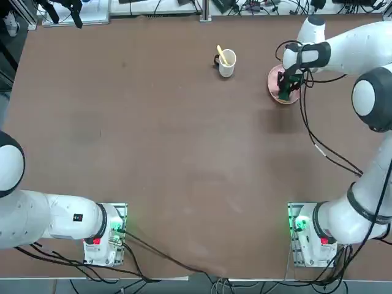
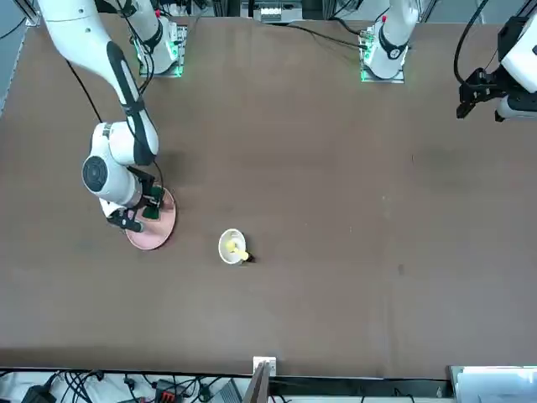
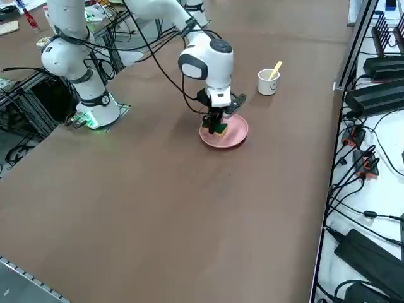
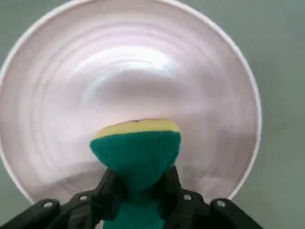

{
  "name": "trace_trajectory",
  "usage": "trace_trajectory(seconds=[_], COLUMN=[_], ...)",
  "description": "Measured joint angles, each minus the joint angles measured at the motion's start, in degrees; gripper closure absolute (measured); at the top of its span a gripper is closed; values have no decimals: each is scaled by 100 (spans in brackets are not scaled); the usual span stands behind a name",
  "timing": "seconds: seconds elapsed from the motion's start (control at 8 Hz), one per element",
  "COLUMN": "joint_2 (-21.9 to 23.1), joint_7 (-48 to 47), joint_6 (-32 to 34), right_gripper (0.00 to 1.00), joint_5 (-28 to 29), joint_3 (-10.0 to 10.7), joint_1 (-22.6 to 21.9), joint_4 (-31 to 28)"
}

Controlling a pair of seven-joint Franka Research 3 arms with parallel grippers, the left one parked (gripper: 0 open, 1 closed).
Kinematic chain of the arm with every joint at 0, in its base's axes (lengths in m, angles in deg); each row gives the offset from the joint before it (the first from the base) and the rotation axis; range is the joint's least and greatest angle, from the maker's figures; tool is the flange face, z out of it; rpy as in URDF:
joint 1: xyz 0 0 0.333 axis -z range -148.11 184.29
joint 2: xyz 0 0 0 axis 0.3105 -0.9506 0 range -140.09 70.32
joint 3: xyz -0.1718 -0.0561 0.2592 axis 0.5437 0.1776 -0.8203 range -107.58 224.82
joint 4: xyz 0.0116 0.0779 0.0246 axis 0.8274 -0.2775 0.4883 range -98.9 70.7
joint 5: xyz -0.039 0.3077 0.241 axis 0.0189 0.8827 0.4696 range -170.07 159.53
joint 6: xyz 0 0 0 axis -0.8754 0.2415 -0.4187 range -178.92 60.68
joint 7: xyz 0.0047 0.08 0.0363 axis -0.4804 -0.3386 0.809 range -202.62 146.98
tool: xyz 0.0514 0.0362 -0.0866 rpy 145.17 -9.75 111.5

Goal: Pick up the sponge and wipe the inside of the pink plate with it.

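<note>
Seen from the right side, left to right: right gripper (image 3: 218,128) pinched tight on the sponge (image 3: 220,131), green layer up in the fingers and yellow layer downward, directly over the pink plate (image 3: 235,136), with the white mug (image 3: 268,83) and its yellow stick well beyond and off to the side. Judged soft and light, squeezed narrow where the fingers (image 4: 112,191) bite the green part, so best gripped mid-body with the yellow face left free to press. Plate likely light and prone to sliding; gentle downward pressure advised.
</note>
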Motion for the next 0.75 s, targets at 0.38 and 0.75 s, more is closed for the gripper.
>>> trace_trajectory(seconds=[0.38, 0.75], joint_2=[-3, -79], joint_7=[710, 800], joint_6=[-148, -602], right_gripper=[59, 59], joint_5=[4, 18], joint_3=[39, 5], joint_1=[452, 540], joint_4=[-22, -3])
